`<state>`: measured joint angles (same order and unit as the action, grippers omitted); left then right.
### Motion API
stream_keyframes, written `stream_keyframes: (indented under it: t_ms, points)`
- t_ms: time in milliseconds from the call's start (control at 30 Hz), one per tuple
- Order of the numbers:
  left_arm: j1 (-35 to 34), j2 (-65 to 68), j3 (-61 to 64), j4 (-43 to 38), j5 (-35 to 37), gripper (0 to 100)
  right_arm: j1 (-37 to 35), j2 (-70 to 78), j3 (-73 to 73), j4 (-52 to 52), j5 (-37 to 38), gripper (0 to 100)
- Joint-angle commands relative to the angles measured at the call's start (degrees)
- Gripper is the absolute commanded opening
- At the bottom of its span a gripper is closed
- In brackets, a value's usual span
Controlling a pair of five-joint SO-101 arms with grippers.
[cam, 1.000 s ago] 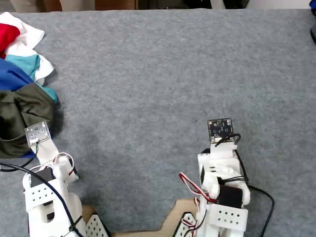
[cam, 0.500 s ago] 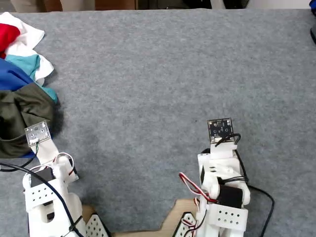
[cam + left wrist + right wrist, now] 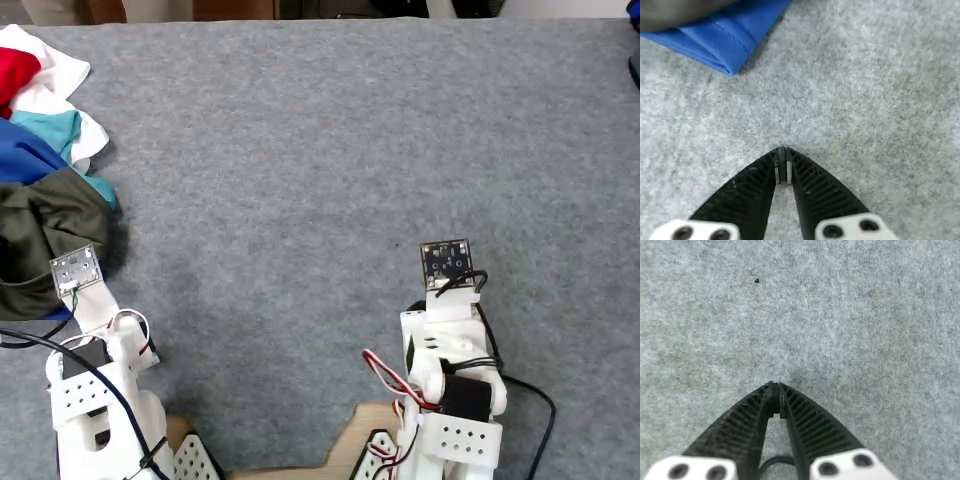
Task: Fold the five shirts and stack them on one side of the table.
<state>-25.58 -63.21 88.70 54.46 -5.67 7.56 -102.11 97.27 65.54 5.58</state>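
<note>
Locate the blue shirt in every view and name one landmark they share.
High view: blue shirt at the left edge, between teal shirt and dark green shirt.
Left wrist view: its folded edge lies beyond the shut left gripper.
Right wrist view: the shut right gripper over grey felt, apart from the shirts.
Shared landmark: the grey felt.

The table is seen from a fixed camera set high above it and aimed steeply down. The left arm and right arm are framed at the near edge. Each wrist camera is mounted behind its own hand and pointed along it, close to the felt: left hand, right hand. The blue shirt is shared by the left wrist view and the left edge of the high view.
</note>
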Motion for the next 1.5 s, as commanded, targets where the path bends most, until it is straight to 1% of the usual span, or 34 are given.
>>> stream_keyframes:
  t_ms: [0, 733, 867, 967, 1300, 1367, 1467]
  points:
    - [0.70, 0.31, -0.53, 1.58, 0.35, 2, -0.75, -1.01, -0.13, 0.35, -0.09, 0.7]
    - [0.79, 0.31, -0.70, 1.05, 0.44, 2, -0.57, -0.84, -0.13, 0.53, 0.18, 0.7]
    - [0.79, 0.31, -0.70, 1.05, 0.44, 2, -0.84, -0.92, -0.13, 6.33, -0.09, 0.7]
    - [0.70, 0.31, -0.88, 1.05, 0.44, 2, -0.48, -1.10, -0.13, 6.59, 0.26, 0.7]
    - [0.62, 0.31, -11.25, 1.14, 0.44, 2, -0.40, -1.36, -0.13, 5.63, 0.35, 0.7]
    - [0.70, 0.31, -13.54, 1.32, 0.53, 2, -0.40, -1.36, -0.13, 3.34, 0.35, 0.7]
    - [0.70, 0.31, -16.26, 1.32, 0.53, 2, -0.40, -1.36, -0.13, -2.90, 0.35, 0.7]
